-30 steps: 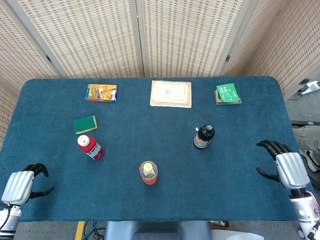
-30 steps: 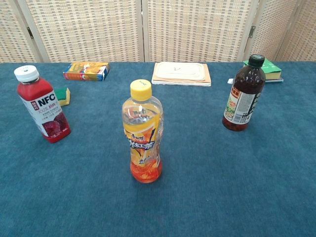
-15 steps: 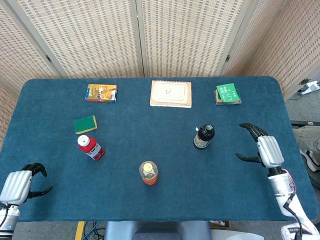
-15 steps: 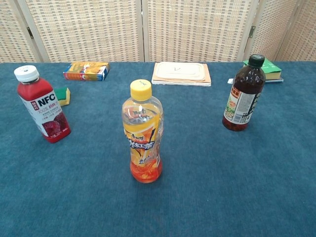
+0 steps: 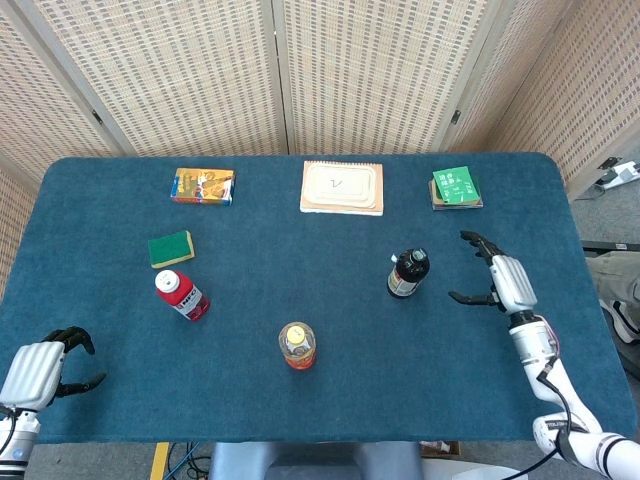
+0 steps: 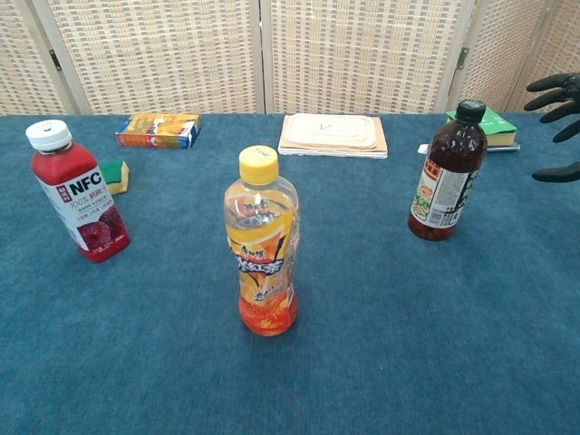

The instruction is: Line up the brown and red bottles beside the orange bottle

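Three upright bottles well apart, right hand (image 5: 493, 277) spread near brown bottle (image 5: 407, 273), left hand (image 5: 45, 365) curled, holding nothing

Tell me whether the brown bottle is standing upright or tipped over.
Upright. The brown bottle stands on its base on the table, black cap on top, untouched; the right hand is beside it, fingers spread.

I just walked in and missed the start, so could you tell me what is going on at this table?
The right hand, fingers spread and holding nothing, is beside the brown bottle but apart from it, apparently about to grasp it. The left hand sits at the table's near corner, fingers curled, holding nothing. All three bottles stand upright and untouched: the orange bottle in front, the red bottle off to its left, the brown one to its right. Nothing is lined up yet.
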